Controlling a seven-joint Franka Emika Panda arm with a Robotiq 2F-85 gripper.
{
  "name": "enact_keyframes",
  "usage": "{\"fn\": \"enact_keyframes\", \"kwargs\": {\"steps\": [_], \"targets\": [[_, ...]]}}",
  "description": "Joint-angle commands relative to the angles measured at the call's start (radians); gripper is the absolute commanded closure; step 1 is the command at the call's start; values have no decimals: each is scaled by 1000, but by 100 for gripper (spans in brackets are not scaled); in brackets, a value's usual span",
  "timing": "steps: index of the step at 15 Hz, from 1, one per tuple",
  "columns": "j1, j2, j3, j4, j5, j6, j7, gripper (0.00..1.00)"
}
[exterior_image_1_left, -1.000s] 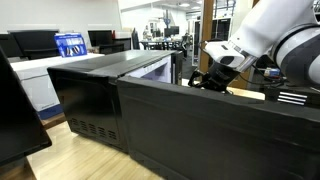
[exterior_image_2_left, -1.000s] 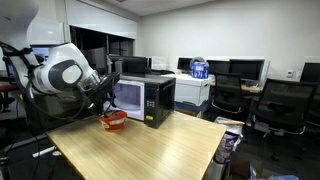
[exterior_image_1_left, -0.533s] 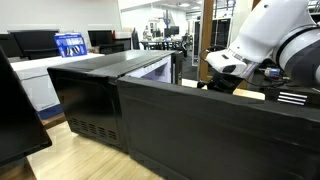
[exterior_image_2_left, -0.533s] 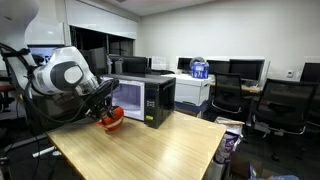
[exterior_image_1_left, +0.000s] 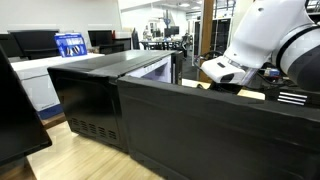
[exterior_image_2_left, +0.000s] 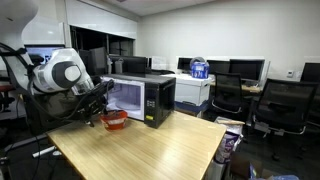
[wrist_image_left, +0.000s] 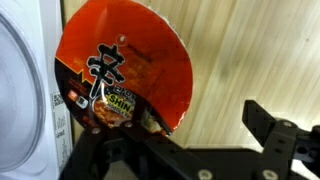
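- Jaws — spread wide and holding nothing, close by the red noodle bowl (wrist_image_left: 125, 70).
- The noodle bowl stands upright on the wooden table (exterior_image_2_left: 150, 150) — just beside the microwave (exterior_image_2_left: 145, 98).

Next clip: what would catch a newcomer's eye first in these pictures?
The red noodle bowl fills the wrist view, sitting on the wooden table right by the black microwave. In an exterior view the big white robot arm leans over that corner, its claw hanging open over the bowl.
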Motion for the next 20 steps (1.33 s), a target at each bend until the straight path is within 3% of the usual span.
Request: {"fn": "enact_keyframes", "kwargs": {"steps": [1,8,20], "targets": [[-28,-7,10,-13,-1,68,27,0],[-59,-17,-42,-14,-58,184,134,0],[-44,11,-56,-1,-84,148,180,0]]}}
